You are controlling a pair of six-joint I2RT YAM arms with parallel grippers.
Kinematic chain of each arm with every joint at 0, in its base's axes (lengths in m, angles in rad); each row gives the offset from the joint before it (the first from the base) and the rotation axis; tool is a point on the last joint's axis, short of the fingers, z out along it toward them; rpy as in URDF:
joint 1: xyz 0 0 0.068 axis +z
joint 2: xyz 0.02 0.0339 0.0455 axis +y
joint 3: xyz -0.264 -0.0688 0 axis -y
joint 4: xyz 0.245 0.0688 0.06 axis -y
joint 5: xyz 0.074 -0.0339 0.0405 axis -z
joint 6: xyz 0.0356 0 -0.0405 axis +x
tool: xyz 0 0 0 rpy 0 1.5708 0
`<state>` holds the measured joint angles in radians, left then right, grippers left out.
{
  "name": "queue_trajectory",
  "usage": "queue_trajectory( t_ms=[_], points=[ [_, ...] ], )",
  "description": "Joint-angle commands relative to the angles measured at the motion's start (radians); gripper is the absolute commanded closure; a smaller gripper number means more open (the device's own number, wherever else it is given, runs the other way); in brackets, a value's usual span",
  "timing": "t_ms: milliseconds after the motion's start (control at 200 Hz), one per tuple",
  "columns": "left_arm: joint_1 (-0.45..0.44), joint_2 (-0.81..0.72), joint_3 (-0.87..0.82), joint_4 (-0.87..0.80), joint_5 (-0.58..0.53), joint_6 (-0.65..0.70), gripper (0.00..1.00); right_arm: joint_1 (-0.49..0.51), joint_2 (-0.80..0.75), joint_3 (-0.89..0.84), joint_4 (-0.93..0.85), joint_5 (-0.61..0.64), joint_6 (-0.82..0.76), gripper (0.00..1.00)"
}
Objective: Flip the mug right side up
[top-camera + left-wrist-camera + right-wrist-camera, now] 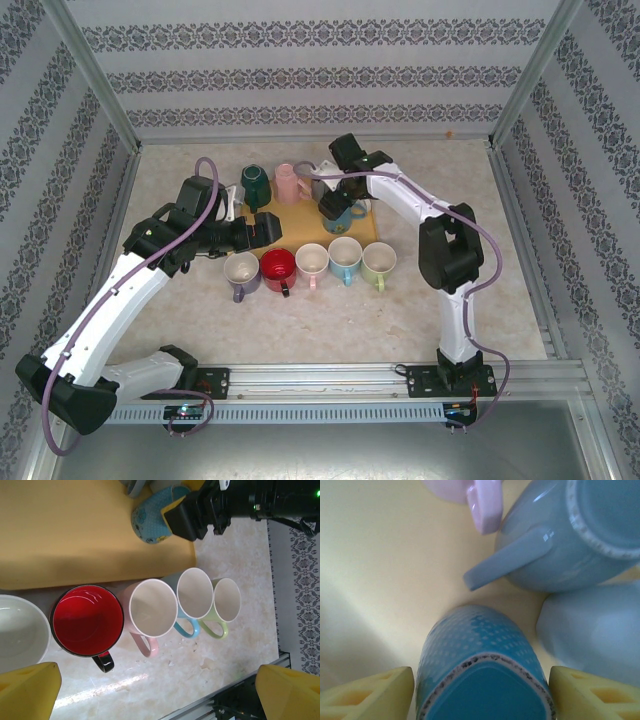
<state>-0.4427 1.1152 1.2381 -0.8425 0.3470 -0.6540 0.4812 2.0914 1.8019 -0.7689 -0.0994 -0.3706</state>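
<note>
I see a board (300, 222) lying at the far middle of the table (480, 300). Just in front of its near edge, a row of five upright mugs (312, 261) runs left to right, handles toward the arm bases. My left gripper (262, 228) hangs above the row's left end. At the board's right, the mug (480, 670) is between the fingers of my right gripper (335, 205), with two more mugs (570, 545) close behind it.

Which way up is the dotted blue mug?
Upside down: the dotted blue mug shows its ringed base upward, between the fingers of the right gripper.

At 6 o'clock the edge crops the dotted blue mug (480, 670); we cannot tell whether the right fingers (370, 695) touch it. The pink mug (482, 500) is cropped at 12.
</note>
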Motion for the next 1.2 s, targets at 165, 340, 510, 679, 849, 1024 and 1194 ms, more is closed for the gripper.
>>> queue_trajectory(
  t_ms=[165,340,510,679,849,1024,1194],
  points=[
    [0.01,-0.015,-0.019,0.051,0.008,0.005,0.0,0.025,-0.054,-0.012,-0.106,0.046,0.059,0.2],
    [0.01,-0.011,-0.028,0.055,0.016,-0.001,0.0,0.03,0.011,0.04,-0.112,0.111,0.08,0.18],
    [0.011,-0.011,-0.03,0.046,0.015,-0.002,0.0,0.032,0.042,0.053,-0.103,0.138,0.084,0.18],
    [0.012,-0.008,-0.029,0.041,0.013,-0.001,0.0,0.029,0.069,0.062,-0.101,0.132,0.094,0.18],
    [0.011,-0.002,-0.027,0.042,0.012,0.001,0.0,0.023,0.087,0.072,-0.103,0.082,0.122,0.2],
    [0.012,0.004,-0.027,0.047,0.013,0.003,0.0,0.02,0.08,0.085,-0.096,0.002,0.159,0.42],
    [0.013,0.011,-0.02,0.053,0.016,0.001,0.0,0.014,0.074,0.146,-0.117,-0.041,0.202,0.71]
  ],
)
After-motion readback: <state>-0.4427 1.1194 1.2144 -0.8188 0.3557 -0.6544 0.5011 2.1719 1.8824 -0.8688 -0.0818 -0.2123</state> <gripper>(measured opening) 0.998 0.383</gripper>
